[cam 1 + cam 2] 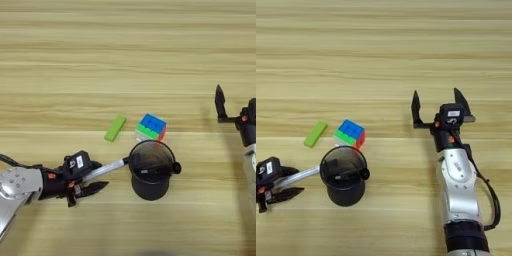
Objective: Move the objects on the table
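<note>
My left gripper [101, 177] is low at the left, part open around a silver-white marker pen [107, 169]. The marker's tip points up-right and reaches the left rim of the black mesh pen cup [150, 187]. A black pen [165, 170] rests inside the cup, its end sticking out over the right rim. Just behind the cup lie a multicoloured puzzle cube [151, 127] and a green rectangular block [115, 128], both on the table [75, 60]. My right gripper [438, 106] hovers open at the right, well away from everything, with nothing between its fingers.
The right forearm [458, 190] runs from the bottom edge up to its gripper. The left arm [20, 185] comes in from the lower left corner. Bare wooden planks stretch across the whole far half of the table.
</note>
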